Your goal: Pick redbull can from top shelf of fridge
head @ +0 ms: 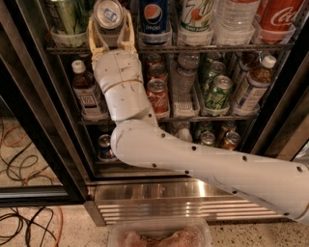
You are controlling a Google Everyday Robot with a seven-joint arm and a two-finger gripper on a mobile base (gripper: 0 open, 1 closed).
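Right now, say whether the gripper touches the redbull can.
Touching. Camera view shows the gripper at the top shelf, fingers clamped against both sides of the redbull can.

The arm [193, 159] is glossy white, built of thick rounded tubular segments dotted with small dark screw holes, with thin seams ringing the wrist section. Its hand [109, 21], at the top left of the view, has pale cream-yellow fingers [92, 39].

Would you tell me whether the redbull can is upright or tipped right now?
Tipped: the redbull can shows its silver top to the camera, clamped in the gripper at the top shelf.
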